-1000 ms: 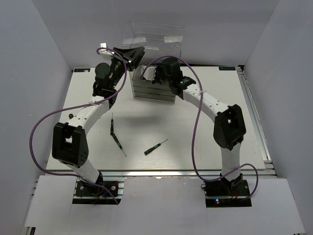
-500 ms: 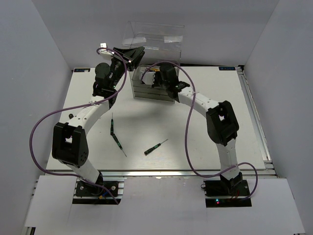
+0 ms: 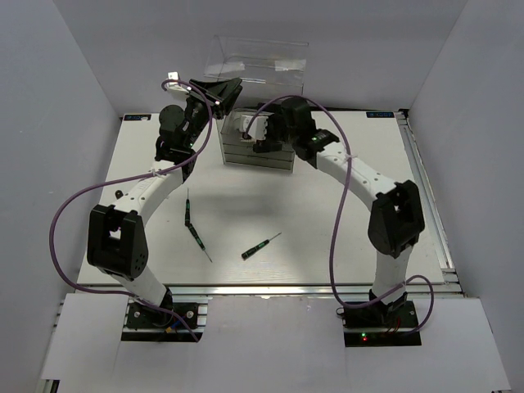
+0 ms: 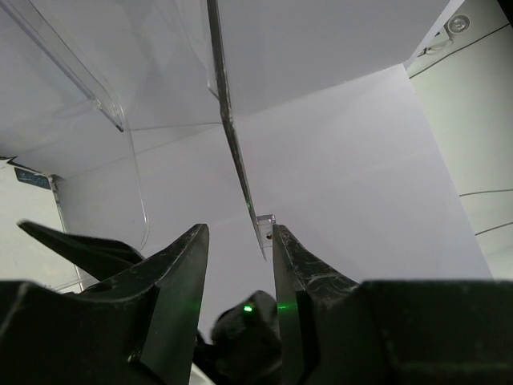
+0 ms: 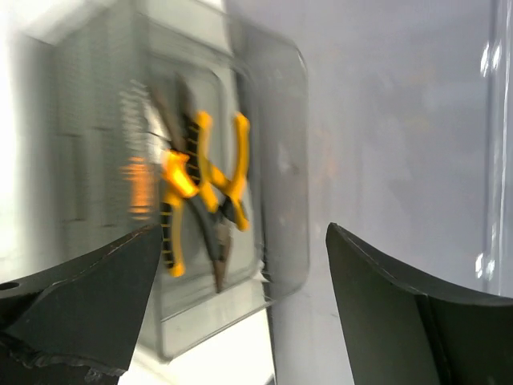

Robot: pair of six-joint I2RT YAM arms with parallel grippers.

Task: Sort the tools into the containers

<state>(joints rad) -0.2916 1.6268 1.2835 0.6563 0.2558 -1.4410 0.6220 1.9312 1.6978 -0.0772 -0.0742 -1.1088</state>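
A white desk (image 3: 368,180) is enclosed by pale grey walls, and at its far middle stands the tall, clear, smoky-grey plastic box of stacked shallow drawers (image 3: 258,157). In the right wrist view, small pliers with orange-and-black handles (image 5: 200,192) are seen lying inside an open drawer (image 5: 282,160). Three slim screwdrivers with black-green handles (image 3: 260,246) are left on the near half of the desk, well apart from the box.

The right gripper (image 5: 243,231) is held above the pliers with its jaws spread wide and nothing between them. The left gripper (image 4: 238,233) is raised beside the box's clear upper part (image 3: 258,61). Its jaws are narrow, with a clear panel edge and small tab (image 4: 263,227) just at their tips. Whether the panel is pinched cannot be told.

The pliers step is judged done, and the screwdrivers are judged to be next. That move would call for the right arm to be drawn clear of the drawers and lowered to the nearest screwdriver. The handle would have to be taken close to the desk, since the shaft is thin. A separate drawer would then be needed.

Against half a second ago, the right arm's elbow is seen swung outward to the right, and the wrist is shifted slightly rightward over the drawers. The left arm and the screwdrivers are unchanged.
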